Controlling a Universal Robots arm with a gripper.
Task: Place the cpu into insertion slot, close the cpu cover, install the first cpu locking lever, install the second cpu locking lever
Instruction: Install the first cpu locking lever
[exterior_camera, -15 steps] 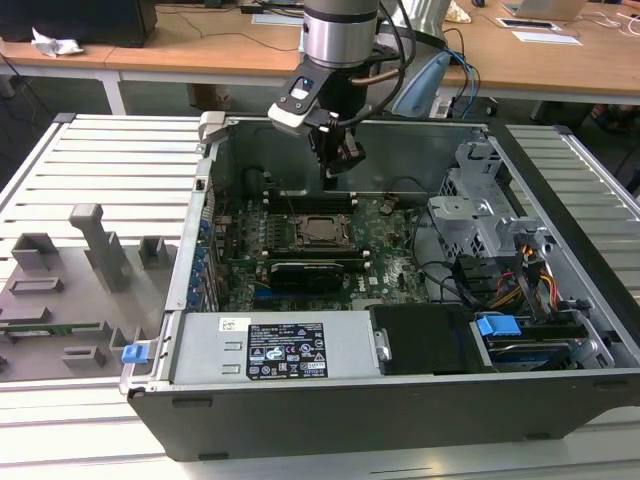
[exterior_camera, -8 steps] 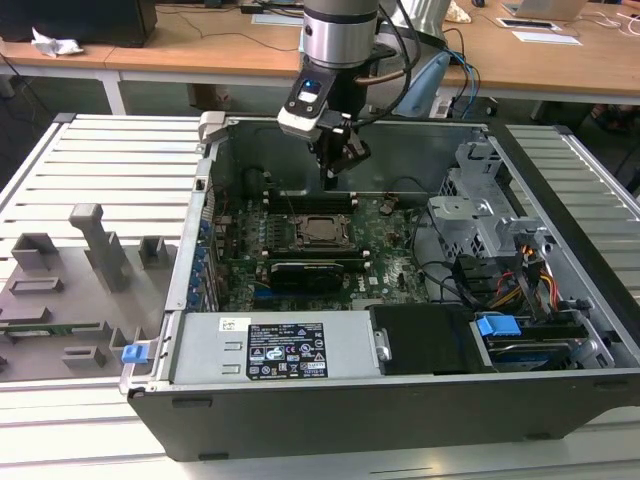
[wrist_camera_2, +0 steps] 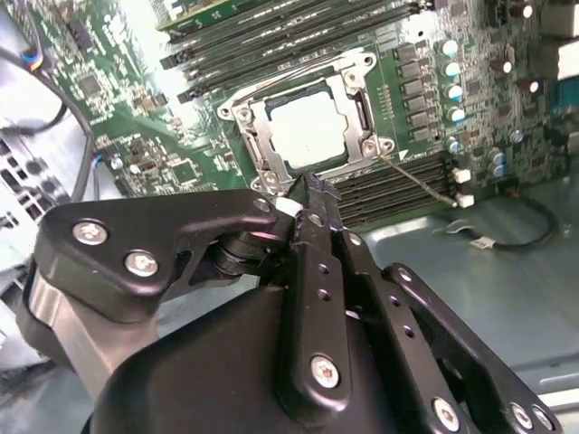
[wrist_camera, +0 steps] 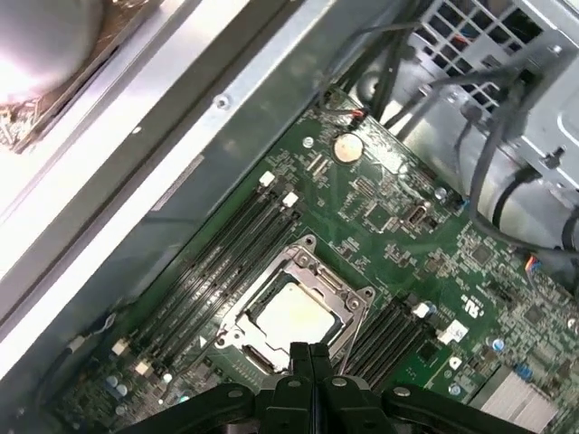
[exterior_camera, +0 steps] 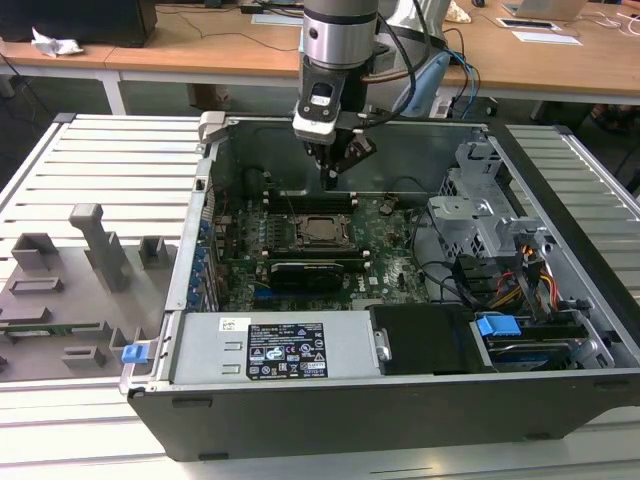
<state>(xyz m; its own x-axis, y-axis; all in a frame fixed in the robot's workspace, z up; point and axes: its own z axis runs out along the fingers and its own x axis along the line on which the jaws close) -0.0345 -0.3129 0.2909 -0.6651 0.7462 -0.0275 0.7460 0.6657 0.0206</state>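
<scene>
Note the cpu [wrist_camera_2: 310,127] sits in the insertion slot [exterior_camera: 303,232], its pale top showing through the window of the cpu cover [wrist_camera_2: 260,136], which lies flat over it.

Hidden from you: in the second wrist view the black body of the pincer [wrist_camera_2: 306,190] blocks the board on the near side of the socket. In the first wrist view the pincer [wrist_camera: 309,354] cuts off the socket's near corner. A thin wire rod [wrist_camera_2: 421,176] runs from one socket corner out over the memory slots [wrist_camera_2: 271,36]. That locking lever is unlatched; you cannot tell whether the other is latched.

Pincer state: tips pressed together, nothing between them.

Position: in the exterior view the pincer [exterior_camera: 332,172] hangs above the board, over the memory slots just behind the socket, touching nothing.

Edges and room: the back wall of the computer case [exterior_camera: 300,400] stands near behind the arm. The drive cage [exterior_camera: 480,200] and cable bundle [exterior_camera: 520,270] lie well apart toward the exterior view's right. The long black card [exterior_camera: 315,270] sits just in front of the socket. The case rests on the slatted tabletop [exterior_camera: 90,160].
</scene>
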